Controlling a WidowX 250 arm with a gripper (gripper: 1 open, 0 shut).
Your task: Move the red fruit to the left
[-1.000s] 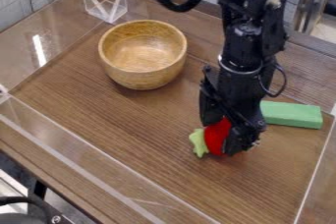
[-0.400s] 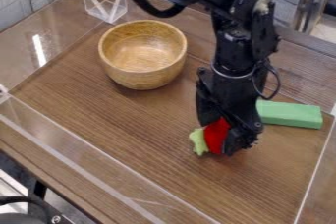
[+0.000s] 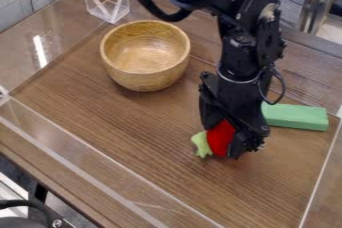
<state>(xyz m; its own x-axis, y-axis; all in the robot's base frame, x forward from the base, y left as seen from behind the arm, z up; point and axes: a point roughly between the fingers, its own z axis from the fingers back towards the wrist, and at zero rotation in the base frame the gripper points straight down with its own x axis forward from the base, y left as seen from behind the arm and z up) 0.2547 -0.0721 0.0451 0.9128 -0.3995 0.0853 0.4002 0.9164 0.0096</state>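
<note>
From the camera, my gripper (image 3: 227, 144) points straight down, jaws spread wide around the red fruit (image 3: 222, 138), which sits on the wooden table (image 3: 107, 132), its green cap showing left; wooden bowl (image 3: 146, 54) behind, green block (image 3: 297, 118) right.

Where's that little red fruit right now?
In the camera view the red fruit sits low and right of centre on the table, between the open gripper's fingers, left of the green block.
</note>
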